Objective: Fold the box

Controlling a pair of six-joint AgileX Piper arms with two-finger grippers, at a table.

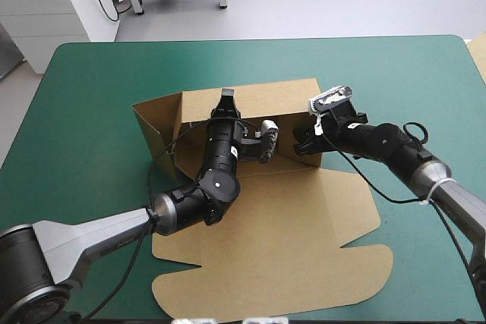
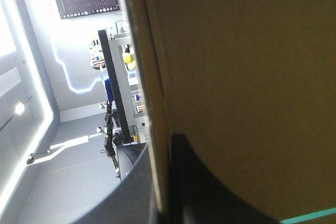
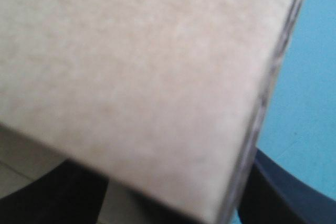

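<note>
Left hand [image 1: 226,102] pinches a raised wall of the box [image 1: 258,100], right hand is still closing on one; lid [image 1: 288,248] lies flat behind them; tucking probably remains

The box [image 1: 304,225] is a cut sheet of plain brown board, partly built. It sits about the middle of the table [image 1: 91,81], reaching toward the table's near edge. Its far part stands as an open tray, with a back wall and side walls raised from the floor. The left wall leans a little outward. The lid, with rounded tabs and a notched outline, lies flat on the table, spreading from the tray toward the near edge.
</note>
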